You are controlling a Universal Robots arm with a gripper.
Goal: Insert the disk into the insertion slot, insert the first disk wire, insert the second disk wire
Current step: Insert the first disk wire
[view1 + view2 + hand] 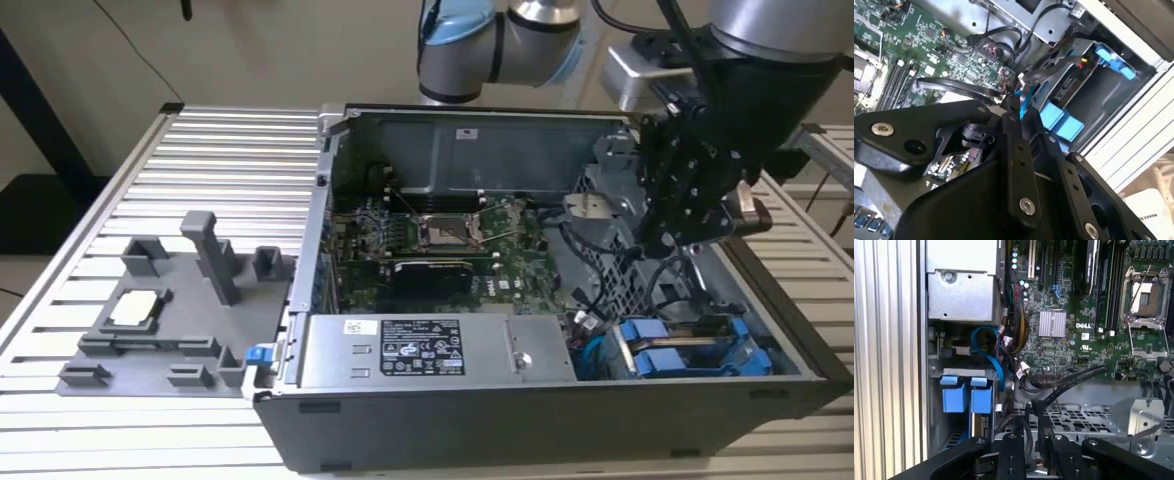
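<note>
Sitting in the narrow bay of the grey sheet-metal drive cage (935, 390), the silver-grey hard disk in its bright blue plastic frame (694, 358) lies just below the jaws, apart from them. Jaws narrow, not yet closed on the connector end of a flat black wire (1074, 384). The wire's free run trails away from the jaws over the green motherboard (1074, 335). A blue ribbon cable (995, 360) loops between disk and board. The silver labelled power-supply box (427, 350) is beside the cage, well clear of the jaws. The open dark grey computer case (534, 430) rests on a slatted aluminium counter (200, 170).
</note>
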